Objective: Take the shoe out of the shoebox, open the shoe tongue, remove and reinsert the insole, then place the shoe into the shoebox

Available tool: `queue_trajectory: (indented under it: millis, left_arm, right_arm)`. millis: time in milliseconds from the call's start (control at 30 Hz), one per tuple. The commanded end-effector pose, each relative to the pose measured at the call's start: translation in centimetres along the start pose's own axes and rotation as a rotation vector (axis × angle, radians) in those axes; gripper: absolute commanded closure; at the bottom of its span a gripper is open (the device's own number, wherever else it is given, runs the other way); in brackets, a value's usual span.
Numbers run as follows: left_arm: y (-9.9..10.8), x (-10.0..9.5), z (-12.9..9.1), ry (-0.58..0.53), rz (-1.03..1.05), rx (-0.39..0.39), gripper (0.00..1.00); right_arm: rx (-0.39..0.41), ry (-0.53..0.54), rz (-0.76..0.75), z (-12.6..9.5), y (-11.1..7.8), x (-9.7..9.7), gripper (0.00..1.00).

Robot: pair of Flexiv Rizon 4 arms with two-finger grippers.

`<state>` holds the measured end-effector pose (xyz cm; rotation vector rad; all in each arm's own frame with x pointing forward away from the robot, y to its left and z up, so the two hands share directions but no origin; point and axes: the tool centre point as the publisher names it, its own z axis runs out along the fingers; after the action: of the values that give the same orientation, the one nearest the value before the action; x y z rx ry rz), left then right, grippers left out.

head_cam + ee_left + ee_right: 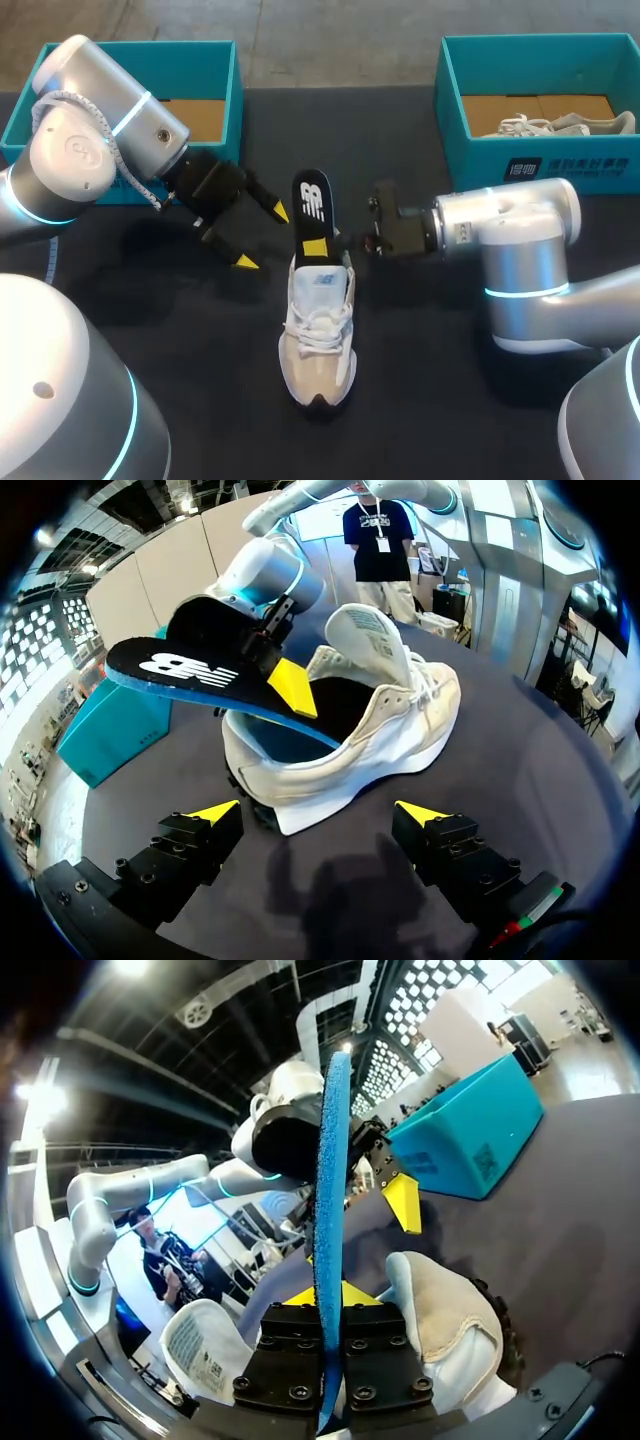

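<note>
Insole (312, 200) is gripped at frame centre by the jaws of the level right arm (505, 230), its end inside the white shoe (318, 345) on the worktop (430, 400); jaws of the down-angled left arm (100, 130) are held released, centre-left.

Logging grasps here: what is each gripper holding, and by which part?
The right gripper pinches the insole near its middle, just above the shoe; the left gripper is open, holding nothing.
</note>
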<state>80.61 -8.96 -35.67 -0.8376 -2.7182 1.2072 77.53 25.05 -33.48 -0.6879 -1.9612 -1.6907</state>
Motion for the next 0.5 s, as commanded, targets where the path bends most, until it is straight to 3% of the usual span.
queue_trajectory:
  millis: [33, 500]
  left_arm:
    - [0.0, 0.0, 0.0, 0.001, 0.000, -0.003, 0.00]
    - [0.0, 0.0, 0.0, 0.001, 0.000, -0.003, 0.00]
  right_arm:
    - [-0.001, -0.001, 0.010, -0.1, -0.6, 0.0, 1.00]
    - [-0.013, -0.008, 0.044, -0.3, -2.5, 0.6, 1.00]
